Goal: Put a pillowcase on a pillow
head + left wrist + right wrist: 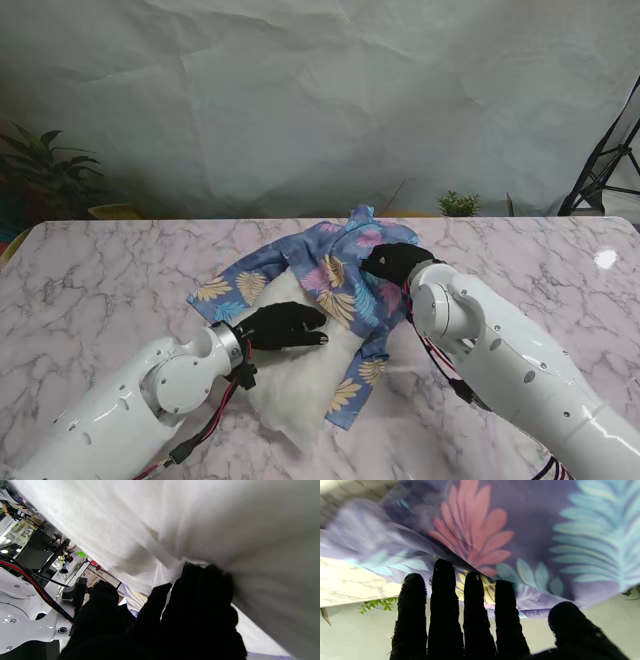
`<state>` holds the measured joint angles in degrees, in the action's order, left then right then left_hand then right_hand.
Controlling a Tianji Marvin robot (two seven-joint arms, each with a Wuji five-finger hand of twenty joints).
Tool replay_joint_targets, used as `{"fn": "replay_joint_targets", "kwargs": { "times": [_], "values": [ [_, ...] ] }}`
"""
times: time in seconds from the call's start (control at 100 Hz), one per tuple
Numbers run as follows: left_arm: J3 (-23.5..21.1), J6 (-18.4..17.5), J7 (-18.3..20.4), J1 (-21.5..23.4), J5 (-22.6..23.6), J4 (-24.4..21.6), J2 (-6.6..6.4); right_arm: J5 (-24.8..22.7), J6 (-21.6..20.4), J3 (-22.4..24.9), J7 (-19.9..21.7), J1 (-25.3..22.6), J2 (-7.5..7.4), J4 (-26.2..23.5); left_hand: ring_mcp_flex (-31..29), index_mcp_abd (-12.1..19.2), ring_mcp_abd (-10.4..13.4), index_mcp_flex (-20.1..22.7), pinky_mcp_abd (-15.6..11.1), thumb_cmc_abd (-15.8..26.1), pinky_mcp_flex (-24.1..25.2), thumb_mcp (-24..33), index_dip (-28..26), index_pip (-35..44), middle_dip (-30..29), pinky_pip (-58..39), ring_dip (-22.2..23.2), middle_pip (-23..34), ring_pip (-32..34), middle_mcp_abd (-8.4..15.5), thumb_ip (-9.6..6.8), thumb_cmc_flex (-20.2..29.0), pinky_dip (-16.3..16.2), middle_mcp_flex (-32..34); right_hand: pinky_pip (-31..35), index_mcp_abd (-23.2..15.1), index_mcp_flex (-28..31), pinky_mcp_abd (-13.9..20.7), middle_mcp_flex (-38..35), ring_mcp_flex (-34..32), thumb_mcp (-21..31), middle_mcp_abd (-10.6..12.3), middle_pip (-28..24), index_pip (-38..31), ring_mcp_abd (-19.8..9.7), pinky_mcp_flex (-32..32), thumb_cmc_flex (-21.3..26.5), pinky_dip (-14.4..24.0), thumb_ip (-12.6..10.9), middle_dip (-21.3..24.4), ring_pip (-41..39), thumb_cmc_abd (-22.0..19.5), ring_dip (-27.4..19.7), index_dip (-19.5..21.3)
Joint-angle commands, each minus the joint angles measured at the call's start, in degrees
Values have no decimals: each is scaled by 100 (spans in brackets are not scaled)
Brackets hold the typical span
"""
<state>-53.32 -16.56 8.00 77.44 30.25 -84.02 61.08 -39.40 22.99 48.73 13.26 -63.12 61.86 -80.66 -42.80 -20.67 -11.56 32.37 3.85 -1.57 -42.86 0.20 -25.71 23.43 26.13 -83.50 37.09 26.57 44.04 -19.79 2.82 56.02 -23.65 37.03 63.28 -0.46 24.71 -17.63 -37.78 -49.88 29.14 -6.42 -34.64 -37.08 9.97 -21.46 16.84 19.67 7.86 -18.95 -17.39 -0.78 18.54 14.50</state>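
Pillowcase, blue floral cotton, sits bunched over the plump white pillow's twelve-o'clock end, mid-table. My left hand presses the pillow, fingers together; my right hand, fingers spread, meets the fabric at two o'clock. Roughly half remains uncovered, I reckon.

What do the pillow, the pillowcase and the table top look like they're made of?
Pillow: soft white matte fabric, puckering under the left hand.
Pillowcase: thin printed cloth, probably cotton or polyester, crumpled in folds.
Table top: marble or marble-look, veined and glossy.
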Motion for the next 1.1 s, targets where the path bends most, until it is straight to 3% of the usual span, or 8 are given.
{"fn": "replay_joint_targets", "kwargs": {
  "times": [0.0, 0.31, 0.4, 0.5, 0.68, 0.77, 0.88, 1.09],
  "values": [
    [0, 3, -32, 96, -12, -70, 91, -52, -51, -18, -29, 97, 77, -11, 357, 548, -717, 220, -257, 271, 73, -139, 11, 1, -209, 213, -225, -348, -490, 163, -177, -93, 85, -247, -44, -68, -178, 60, 108, 201, -92, 165, 92, 73, -106, 108, 34, -77, -139, 33, 72, -243, -106, -91],
    [-524, -571, -1511, 474, 224, -191, 356, -513, -448, 513, -165, -231, 27, -457, -216, 1324, -495, 1174, -486, 233, -201, -96, -306, 1154, -10, -855, 59, 56, 164, 736, -187, 240, -411, 771, -254, -207, -369, 235, 383, 684, 28, 332, 182, 85, -78, 570, -531, -182, -179, 71, 174, 10, -262, -155],
    [-722, -362, -1854, 487, 834, -238, 353, -697, -455, 858, -78, -619, -16, -966, 391, 1293, -355, 844, -271, 163, 741, -95, -142, 1094, -15, -308, 66, -109, -225, 743, -170, 452, -591, 411, -355, -186, -503, 311, 702, 1049, -53, 273, 266, 203, -60, 849, -609, -213, -177, 96, 279, 58, -302, -191],
    [-863, 53, -1723, 332, 1264, -146, 264, -1012, -376, 1155, -88, -1135, -43, -1550, 1774, 947, -357, 69, 301, 446, 2668, -152, -172, 172, -191, 1643, -336, -637, -1306, 695, -131, 516, -675, -699, -319, -212, -233, 356, 636, 1037, -56, 266, 201, 152, -109, 832, -437, -196, -203, 77, 206, -11, -292, -154],
    [-579, 463, -1114, -306, 776, 584, 254, -956, 260, 1446, 788, -1944, -181, -2592, 3515, 754, -122, -696, 47, 1635, 4494, -267, 225, -1183, -697, 4575, -1504, -1494, -2848, 866, -115, -10, 367, -1778, 470, -303, 1242, 184, -916, -496, -534, 249, -552, -708, -264, -284, 332, 185, -209, -293, -764, -454, 279, 591],
    [-242, 527, -758, -693, 358, 1016, 265, -871, 410, 1497, 1417, -2059, -306, -2751, 3918, 801, 53, -1112, -105, 2018, 4532, -284, 275, -1611, -911, 6967, -2002, -1882, -3614, 1017, -113, -613, 1086, -2207, 628, -223, 1444, 60, -1197, -937, -1444, 160, -590, -680, -247, -609, 735, 343, -306, -390, -883, -822, 476, 740],
    [106, 501, -430, -1016, -311, 1441, 330, -634, 519, 1423, 1604, -1981, -362, -2558, 4053, 799, -55, -1497, -164, 2441, 4523, -301, 285, -1852, -1179, 8219, -2034, -2280, -3958, 787, -127, -1217, 945, -2413, 494, -71, 1259, -81, -1090, -879, -2953, 35, -332, -420, -86, -535, 1443, 164, -462, -168, -608, -1275, 471, 597],
    [274, 358, 294, -1073, -1295, 1686, 329, 359, 645, 1116, 797, -1632, -193, -1738, 2853, 532, -813, -1240, 389, 2570, 4040, -287, 281, -1822, -1040, 7808, -1888, -2320, -3436, 331, -140, -1409, 648, -1378, 231, 119, 708, -184, -642, -499, -3072, -126, 84, 139, 158, -277, 1259, 47, -471, 37, -232, -1394, 224, 309]
  ]
}}
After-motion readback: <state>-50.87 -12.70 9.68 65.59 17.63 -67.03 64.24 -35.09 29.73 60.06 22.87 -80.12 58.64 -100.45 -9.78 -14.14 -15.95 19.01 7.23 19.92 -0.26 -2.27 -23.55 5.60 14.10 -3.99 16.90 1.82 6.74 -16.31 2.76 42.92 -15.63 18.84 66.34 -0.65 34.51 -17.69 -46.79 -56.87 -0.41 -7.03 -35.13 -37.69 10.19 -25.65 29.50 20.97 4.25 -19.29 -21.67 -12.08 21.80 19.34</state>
